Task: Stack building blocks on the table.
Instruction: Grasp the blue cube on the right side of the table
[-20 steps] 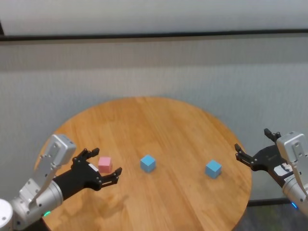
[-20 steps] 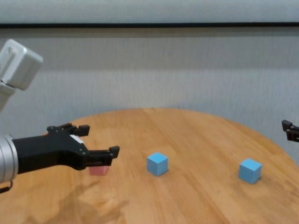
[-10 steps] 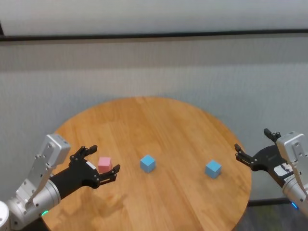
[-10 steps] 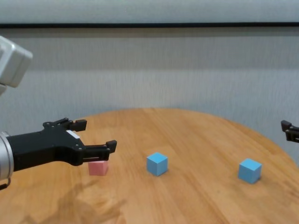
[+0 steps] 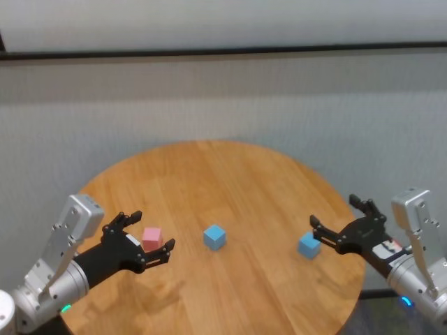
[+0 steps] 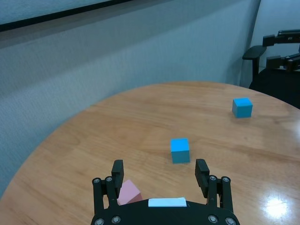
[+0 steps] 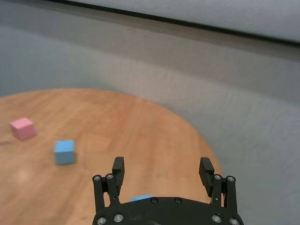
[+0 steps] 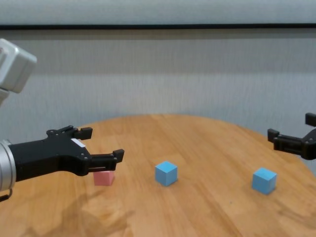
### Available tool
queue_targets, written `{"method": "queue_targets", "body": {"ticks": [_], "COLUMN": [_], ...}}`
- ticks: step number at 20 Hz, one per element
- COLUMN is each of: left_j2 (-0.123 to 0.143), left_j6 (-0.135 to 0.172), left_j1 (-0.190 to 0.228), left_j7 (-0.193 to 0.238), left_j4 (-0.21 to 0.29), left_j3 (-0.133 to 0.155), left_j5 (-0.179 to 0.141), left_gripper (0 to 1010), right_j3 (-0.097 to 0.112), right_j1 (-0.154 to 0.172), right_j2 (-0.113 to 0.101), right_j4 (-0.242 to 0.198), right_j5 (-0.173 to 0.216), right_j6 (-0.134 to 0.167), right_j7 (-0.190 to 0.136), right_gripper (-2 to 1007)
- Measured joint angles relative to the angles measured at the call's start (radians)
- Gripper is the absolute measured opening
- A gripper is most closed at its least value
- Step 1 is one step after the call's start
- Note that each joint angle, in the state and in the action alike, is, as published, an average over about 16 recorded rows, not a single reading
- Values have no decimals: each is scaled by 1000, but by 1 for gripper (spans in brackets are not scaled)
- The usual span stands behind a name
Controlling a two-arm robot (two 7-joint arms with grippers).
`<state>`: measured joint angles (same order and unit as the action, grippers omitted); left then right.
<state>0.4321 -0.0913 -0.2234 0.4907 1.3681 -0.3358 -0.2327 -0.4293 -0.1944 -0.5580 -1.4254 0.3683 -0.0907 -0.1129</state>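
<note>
Left gripper (image 5: 148, 239): fingers apart, held well above table near small matte pale pink cube (image 5: 151, 237).
Right gripper (image 5: 340, 225): fingers apart, above small light blue cube (image 5: 308, 245).
Risk: off-centre closing could nudge either cube across round wooden desk (image 5: 230, 174).

Matte cubes (image 5: 214, 236), glossy wood-plank table (image 5: 230, 181)

You have three small matte cubes, unstacked, on the round wood-plank table (image 5: 230, 174). The pink cube (image 5: 151, 237) lies toward the left, the first blue cube (image 5: 214, 236) sits mid-table, and the second blue cube (image 5: 308, 245) rests well apart, near the right edge.
</note>
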Motion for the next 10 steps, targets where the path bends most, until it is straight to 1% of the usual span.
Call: {"method": "queue_targets", "body": {"ticks": [5, 10], "left_j2": [-1, -2], "left_j6": [2, 3], "left_j1": [-1, -2], "left_j7": [0, -1], "left_j4": [-1, -2], "left_j3": [-1, -1], "left_j5": [1, 2], "left_gripper": [1002, 1002], "right_j3": [15, 28], "right_j1": [1, -1], "right_j2": [21, 33], "right_j4": [14, 35], "right_j5": [59, 94], "right_j6": [23, 47], "right_j7": [-62, -107], "right_gripper": [1005, 1005]}}
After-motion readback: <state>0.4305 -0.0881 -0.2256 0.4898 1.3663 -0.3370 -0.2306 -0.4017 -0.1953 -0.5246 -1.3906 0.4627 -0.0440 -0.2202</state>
